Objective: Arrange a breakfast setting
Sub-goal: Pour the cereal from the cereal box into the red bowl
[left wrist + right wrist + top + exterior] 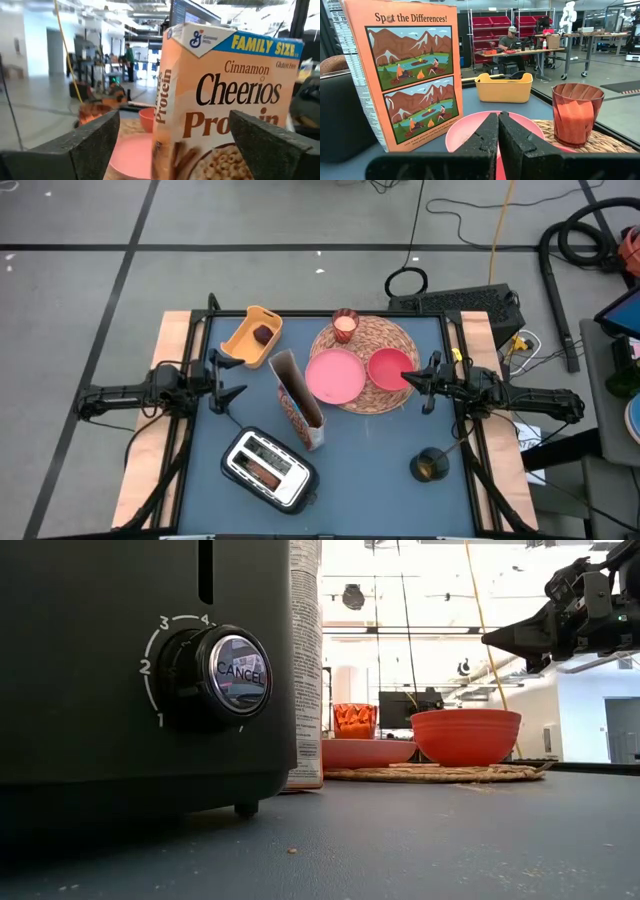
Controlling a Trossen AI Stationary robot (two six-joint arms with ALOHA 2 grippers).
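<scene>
A round woven mat lies at the table's far middle, bearing a pink plate and a red bowl. A small glass stands at the mat's far edge. The cereal box stands upright left of the plate. A dark red fruit lies in a yellow bin. A bagel sticks out of the toaster. My left gripper hovers open left of the box, touching nothing. My right gripper hovers shut above the table by the bowl's right side.
The toaster stands at the table's near middle and fills the left of the low view. A small dark round object sits near the right front. Bare table shows left of the toaster and between it and the dark object.
</scene>
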